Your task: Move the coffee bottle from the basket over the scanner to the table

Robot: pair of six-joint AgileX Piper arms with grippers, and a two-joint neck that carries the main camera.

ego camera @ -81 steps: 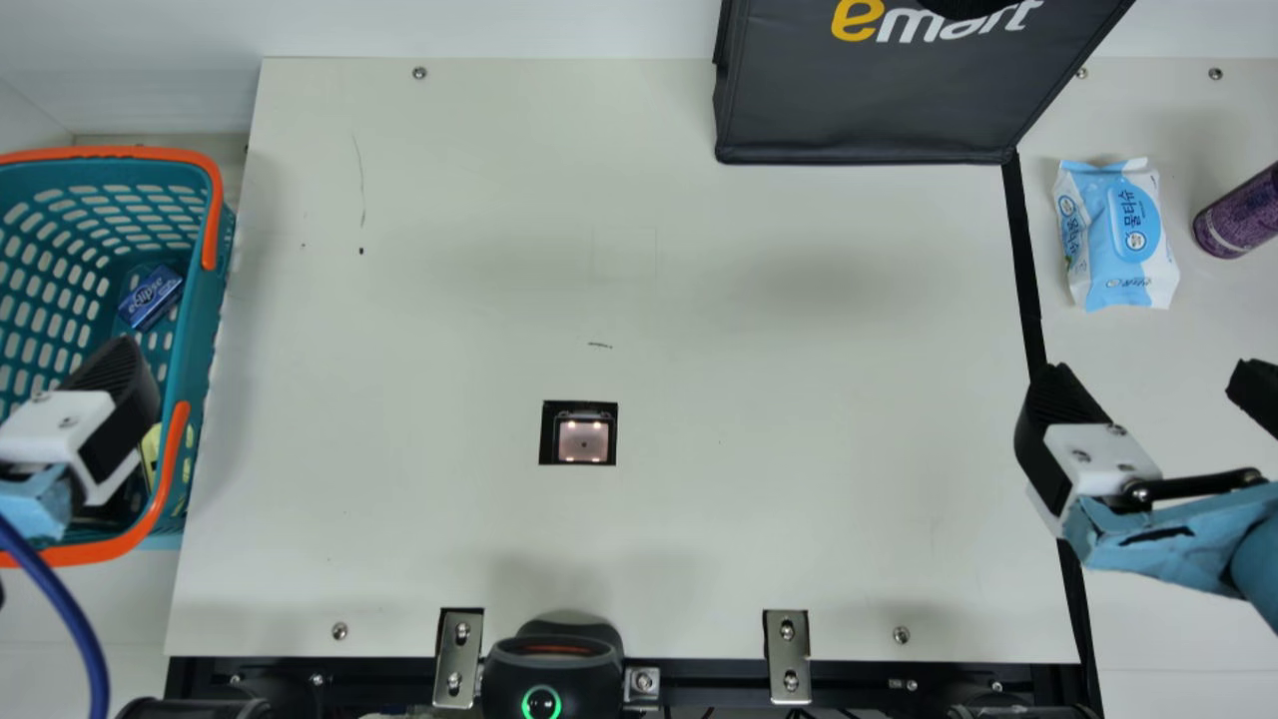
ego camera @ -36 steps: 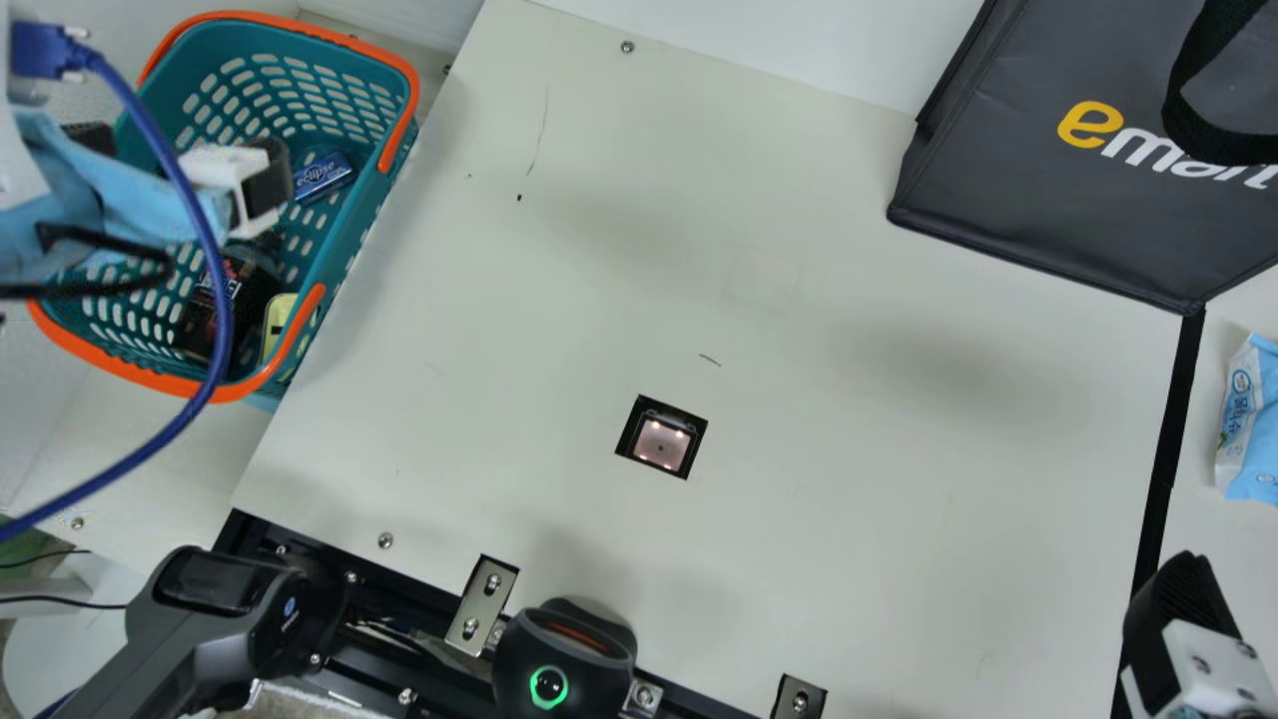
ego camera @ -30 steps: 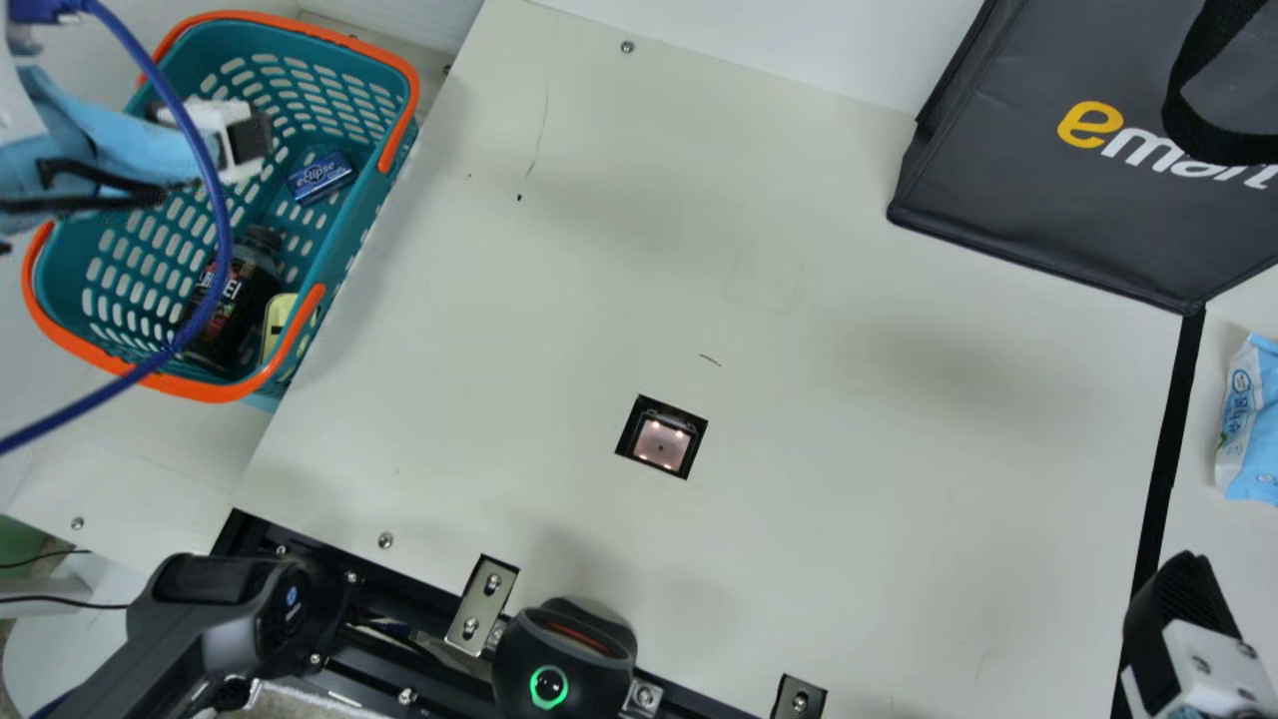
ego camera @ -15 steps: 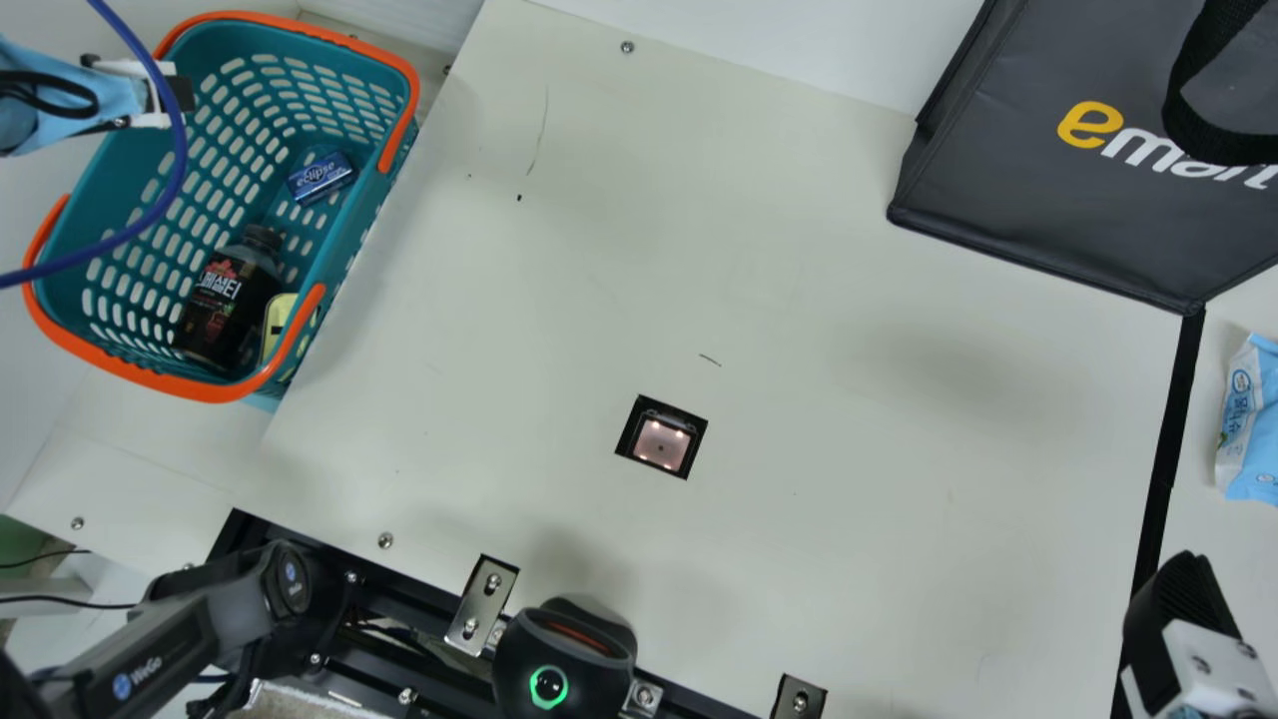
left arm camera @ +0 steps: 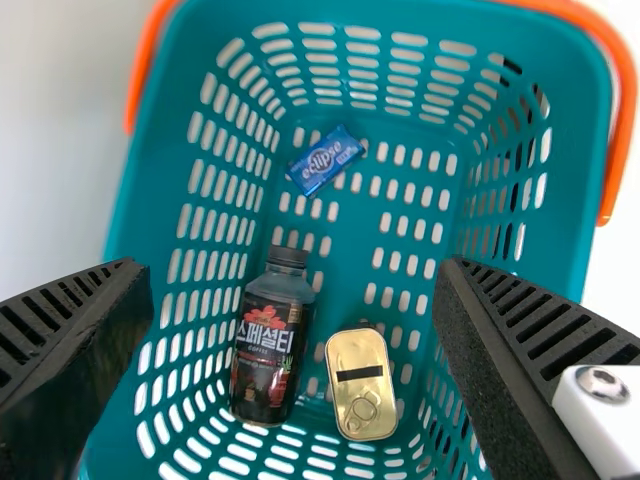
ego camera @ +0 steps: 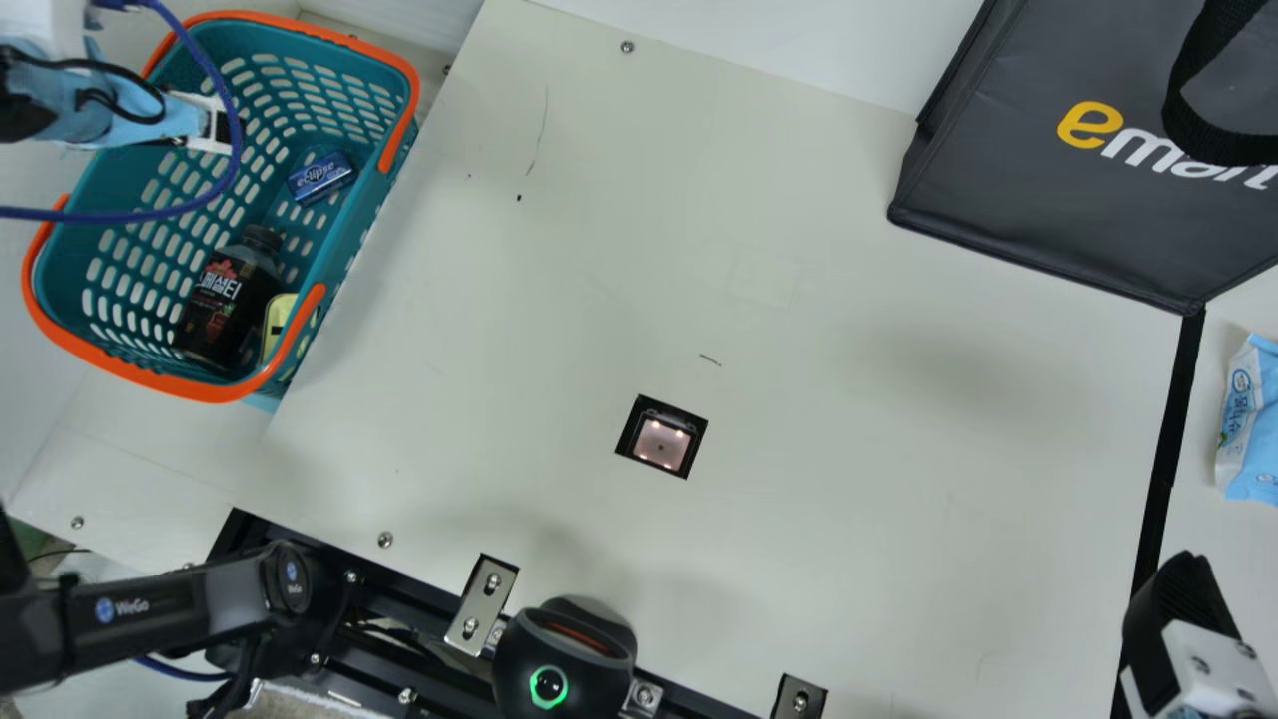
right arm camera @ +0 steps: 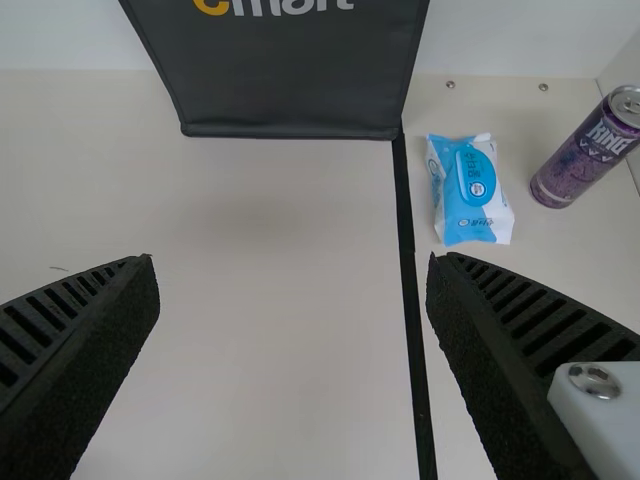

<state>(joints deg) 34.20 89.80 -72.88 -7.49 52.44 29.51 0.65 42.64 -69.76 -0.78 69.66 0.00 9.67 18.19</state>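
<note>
In the main view my left gripper [ego camera: 218,125] is over the far left part of the teal basket [ego camera: 85,215]. The dark coffee bottle [ego camera: 228,298] lies inside the basket, label up. Seen from the left wrist, my left gripper [left arm camera: 292,300] stands open above the basket, and the coffee bottle [left arm camera: 270,340] lies below, between the lines of its fingers but untouched. The square scanner window [ego camera: 661,437] is set into the table [ego camera: 859,449]. My right gripper [ego camera: 1183,609] is at the main view's lower right; in the right wrist view the right gripper [right arm camera: 292,300] is open and holds nothing.
A gold-lidded tin [left arm camera: 361,384] lies beside the bottle, and a blue packet [ego camera: 321,178] is farther up the basket. A dark bag [ego camera: 1078,200] stands at the back right, near a wipes pack [ego camera: 1248,419] and a purple can [right arm camera: 590,150]. A black device [ego camera: 564,659] sits at the near edge.
The camera turned early on. Since then my left gripper drew back from over the bottle toward the upper left, uncovering it, then came slightly right again. The bottle stayed put.
</note>
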